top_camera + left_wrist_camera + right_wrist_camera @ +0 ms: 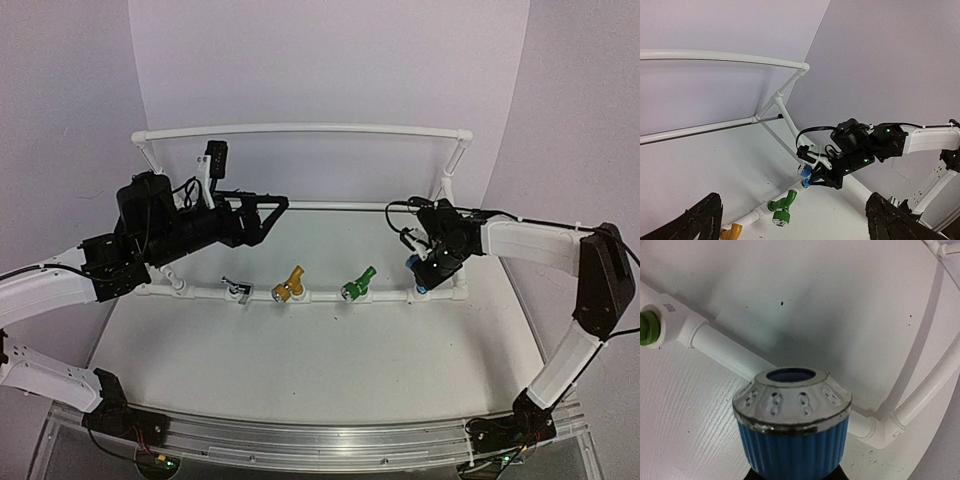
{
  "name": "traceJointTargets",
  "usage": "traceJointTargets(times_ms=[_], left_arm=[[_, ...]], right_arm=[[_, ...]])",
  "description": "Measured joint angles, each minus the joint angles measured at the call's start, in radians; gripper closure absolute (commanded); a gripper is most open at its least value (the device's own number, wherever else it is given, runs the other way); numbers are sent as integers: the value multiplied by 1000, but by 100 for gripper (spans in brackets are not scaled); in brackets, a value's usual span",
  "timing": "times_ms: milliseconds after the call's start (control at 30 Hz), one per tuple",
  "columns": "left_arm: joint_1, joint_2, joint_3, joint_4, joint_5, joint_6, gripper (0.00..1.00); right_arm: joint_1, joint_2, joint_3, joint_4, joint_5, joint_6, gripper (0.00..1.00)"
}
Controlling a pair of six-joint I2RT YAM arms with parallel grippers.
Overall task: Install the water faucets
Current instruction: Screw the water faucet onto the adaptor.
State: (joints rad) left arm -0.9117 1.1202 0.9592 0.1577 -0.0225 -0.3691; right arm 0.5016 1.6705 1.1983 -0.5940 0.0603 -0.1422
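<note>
Three water faucets stand plugged into the front pipe (320, 295) of the white frame: silver (236, 288), yellow (288, 284) and green (358, 283). The blue faucet (417, 278) is at the pipe's right end, with my right gripper (425, 270) shut on it. In the left wrist view the blue faucet (807, 172) meets the pipe fitting just right of the green faucet (781, 206). Its silver nozzle and ribbed blue collar (792, 425) fill the lower right wrist view and hide the fingers. My left gripper (268, 212) hangs open and empty above the table's left half.
The white PVC frame (300, 130) rises at the back, with a slanted brace (785, 112) at its right corner. A small black and white part (212, 160) sticks up on my left arm. The corner joint (885, 427) lies just right of the blue faucet.
</note>
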Motion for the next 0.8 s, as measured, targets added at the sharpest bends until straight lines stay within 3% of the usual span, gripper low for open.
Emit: traceJointTargets(times_ms=[167,367,800], left_arm=[[2,0,0,0,-1,-4,0],[3,0,0,0,-7,-6,0],[3,0,0,-1,-7,-6,0]], right_arm=[[-6,1,2,1,-5,197,100],[-14,-9,2,-11,-14,293,100],[-18,6,36,-106,-54,191,100]])
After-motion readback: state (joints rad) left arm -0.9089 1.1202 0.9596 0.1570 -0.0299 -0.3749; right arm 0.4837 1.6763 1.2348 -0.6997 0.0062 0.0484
